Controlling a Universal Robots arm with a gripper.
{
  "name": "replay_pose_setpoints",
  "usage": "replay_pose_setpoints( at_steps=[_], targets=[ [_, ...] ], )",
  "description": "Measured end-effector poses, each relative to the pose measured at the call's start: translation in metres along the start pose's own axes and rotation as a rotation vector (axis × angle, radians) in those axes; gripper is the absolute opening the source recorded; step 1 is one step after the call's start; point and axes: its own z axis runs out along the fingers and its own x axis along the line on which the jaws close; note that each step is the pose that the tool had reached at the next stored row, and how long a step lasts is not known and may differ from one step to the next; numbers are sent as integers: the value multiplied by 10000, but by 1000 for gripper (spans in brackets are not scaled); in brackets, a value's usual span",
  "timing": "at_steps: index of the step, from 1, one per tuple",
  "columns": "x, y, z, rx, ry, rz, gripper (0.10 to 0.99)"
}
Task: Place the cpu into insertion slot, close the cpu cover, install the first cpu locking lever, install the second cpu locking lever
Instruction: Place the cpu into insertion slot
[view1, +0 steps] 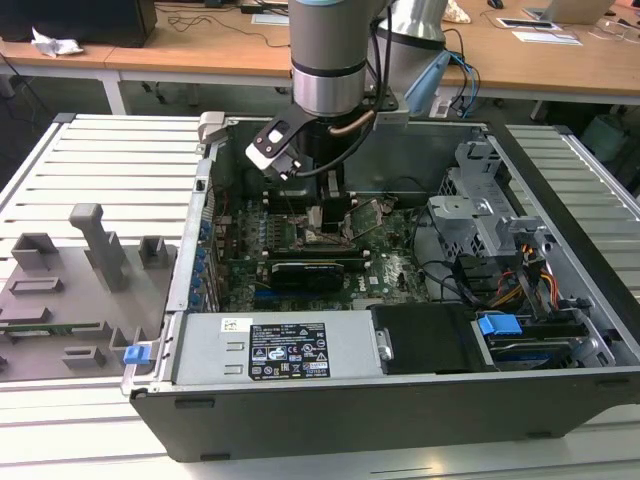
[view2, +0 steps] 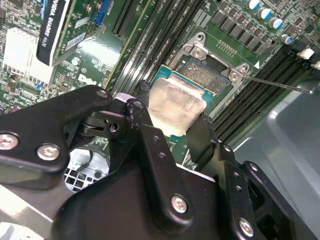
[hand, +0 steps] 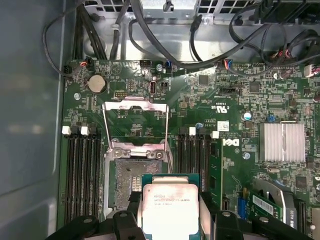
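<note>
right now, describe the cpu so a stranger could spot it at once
Inside the open computer case, find the green motherboard and its square black insertion slot. The cpu is at its edge between the black fingers: the one flat square with a pale silvery top.

Silvery cpu (hand: 170, 210) sits partly over insertion slot (hand: 127, 180); cpu cover (hand: 135, 103) raised.

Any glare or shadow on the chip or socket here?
Second wrist view: the chip glares pale on its metal top, nearly washed out. First wrist view: the chip is evenly lit, and the open socket beside it is darker. Exterior view: the board under the arm sits in shade.
</note>
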Motion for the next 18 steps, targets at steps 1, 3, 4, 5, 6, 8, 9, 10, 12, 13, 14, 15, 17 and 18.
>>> replay_pose_setpoints(
  at_steps=[1, 3, 4, 5, 6, 8, 9, 10, 12, 13, 14, 15, 17, 18],
  targets=[
    [10, -1, 13, 3, -2, -2, 541],
    [64, 6, 36, 52, -7, -2, 541],
    [92, 16, 46, 87, -8, -3, 541],
    [121, 28, 61, 126, -8, -3, 541],
    [129, 31, 69, 134, -10, 0, 541],
    [141, 32, 96, 136, -8, -1, 541],
    [147, 32, 114, 137, -9, -1, 541],
    [148, 32, 121, 137, -9, -1, 541],
    [147, 31, 128, 138, -10, -1, 541],
    [147, 30, 129, 140, -12, -1, 541],
    [147, 31, 131, 138, -11, -1, 541],
    [148, 31, 133, 138, -9, 0, 541],
    [151, 30, 137, 137, -9, 0, 541],
    [152, 30, 140, 138, -9, 0, 541]
  ],
)
